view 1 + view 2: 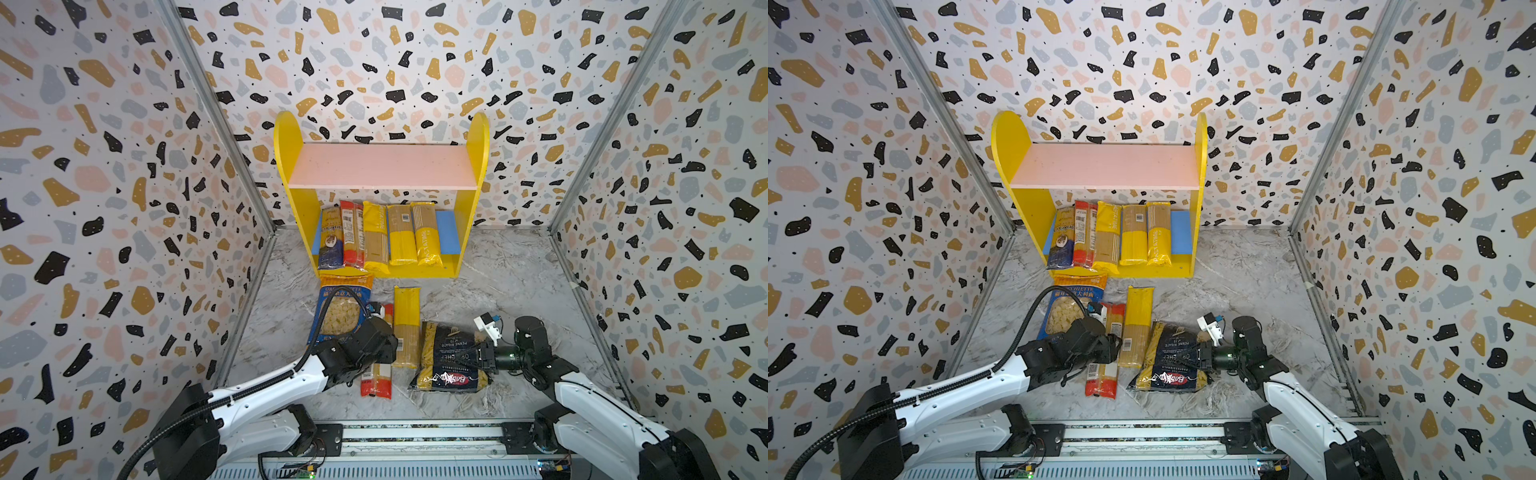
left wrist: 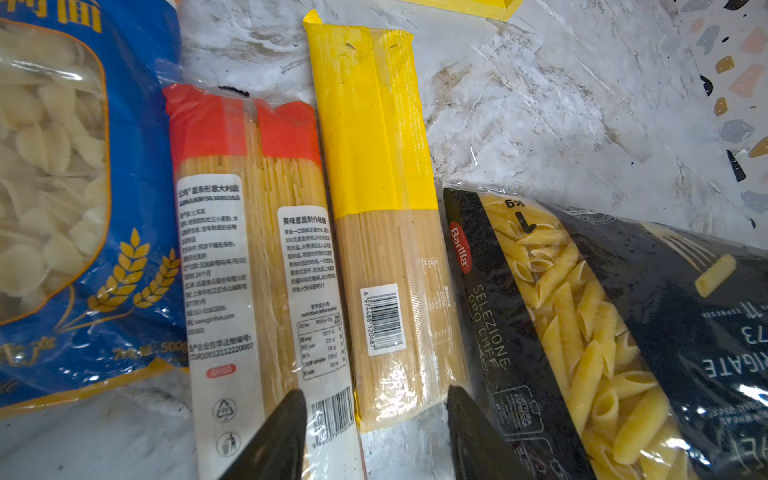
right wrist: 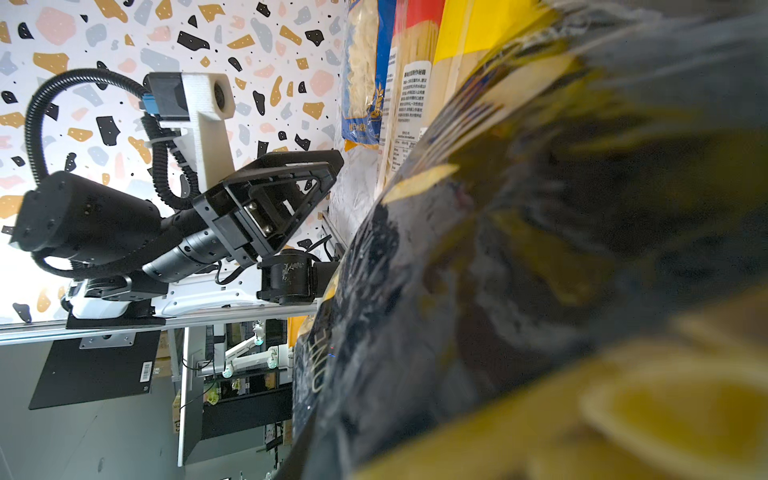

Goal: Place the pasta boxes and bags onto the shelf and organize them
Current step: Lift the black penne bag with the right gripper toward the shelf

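1. The shelf point(image 1: 289, 145) stands at the far middle of the bench point(image 1: 498, 282), backed against the far wall. It has yellow side panels, a pink upper board point(image 1: 382, 166) and a blue lower board point(image 1: 448, 232).
2. Five long narrow packs lie side by side on the lower board, lengthwise from far to near. From the left they are a dark blue and gold pack point(image 1: 331, 237), a shelved red pack point(image 1: 352, 235) and three shelved yellow packs point(image 1: 375, 237) point(image 1: 401, 235) point(image 1: 426, 235). A strip of blue board shows to their right.
3. Four packs lie on the bench, near of the shelf.
   - The Orecchiette bag point(image 1: 340, 307) is furthest left. Its far end reaches the shelf's near edge, and the left arm partly covers it in both top views.
   - The red spaghetti pack point(image 1: 376, 380) lies just right of it.
   - The yellow spaghetti pack point(image 1: 406, 320) lies alongside the red one, set further from the camera.
   - The Barilla bag point(image 1: 449, 357) is furthest right. It lies skewed, with one edge just beside the near part of the yellow spaghetti pack.
4. The left fingers point(image 2: 274, 436) are spread apart and pinch nothing. In the left wrist view one sits over the red spaghetti pack's label. The other sits at the line between the yellow spaghetti pack and the Barilla bag. Contact with either pack cannot be determined.
5. The right fingers point(image 1: 484, 357) are at the middle of the Barilla bag. The right wrist view is half filled by the blurred bag, close up, and shows no fingers. Whether they are spread or pinching the bag cannot be told.
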Motion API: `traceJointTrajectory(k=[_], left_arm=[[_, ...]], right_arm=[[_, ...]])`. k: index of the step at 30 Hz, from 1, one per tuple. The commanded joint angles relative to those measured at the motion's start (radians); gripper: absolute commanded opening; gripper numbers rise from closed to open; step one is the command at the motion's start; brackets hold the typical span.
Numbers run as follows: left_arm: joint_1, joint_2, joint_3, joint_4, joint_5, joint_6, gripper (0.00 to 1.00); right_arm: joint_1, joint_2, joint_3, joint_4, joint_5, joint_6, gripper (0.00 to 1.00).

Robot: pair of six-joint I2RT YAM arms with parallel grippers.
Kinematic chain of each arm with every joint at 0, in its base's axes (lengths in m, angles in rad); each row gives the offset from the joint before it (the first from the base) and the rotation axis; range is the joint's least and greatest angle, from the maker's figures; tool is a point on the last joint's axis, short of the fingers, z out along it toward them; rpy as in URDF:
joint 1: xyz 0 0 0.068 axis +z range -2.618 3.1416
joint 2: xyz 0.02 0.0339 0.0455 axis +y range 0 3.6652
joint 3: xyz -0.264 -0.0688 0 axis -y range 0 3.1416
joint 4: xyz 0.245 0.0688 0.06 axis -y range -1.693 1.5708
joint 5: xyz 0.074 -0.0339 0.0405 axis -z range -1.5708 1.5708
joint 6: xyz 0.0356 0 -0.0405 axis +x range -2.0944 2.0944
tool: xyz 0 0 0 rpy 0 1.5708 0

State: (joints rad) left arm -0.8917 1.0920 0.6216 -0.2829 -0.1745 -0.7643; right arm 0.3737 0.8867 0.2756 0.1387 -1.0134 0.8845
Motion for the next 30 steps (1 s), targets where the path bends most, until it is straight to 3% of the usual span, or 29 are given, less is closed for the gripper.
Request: traceJointTrajectory(k=[1, 14, 18, 19, 30], left_arm=[[0.005, -0.016, -0.018, 0.015, 0.019, -0.009, 0.55], [0.039, -0.135, -0.036, -0.055, -0.031, -0.010, 0.57], [0.061, -0.198, -0.047, -0.093, -0.053, -0.005, 0.88], [0.068, -0.212, -0.049, -0.104, -0.059, -0.007, 1.00], [0.212, -0.302, -0.094, -0.121, 0.038, 0.019, 1.00]], right_arm=[[0.012, -0.062, 0.149, 0.153, -0.099, -0.030, 0.17], [0.116, -0.005, 0.406, 0.058, -0.020, -0.075, 0.16], [0.143, 0.031, 0.507, 0.008, -0.001, -0.109, 0.16], [0.151, 0.040, 0.531, 0.001, 0.003, -0.114, 0.16], [0.211, 0.221, 0.891, -0.077, 0.030, -0.193, 0.16]])
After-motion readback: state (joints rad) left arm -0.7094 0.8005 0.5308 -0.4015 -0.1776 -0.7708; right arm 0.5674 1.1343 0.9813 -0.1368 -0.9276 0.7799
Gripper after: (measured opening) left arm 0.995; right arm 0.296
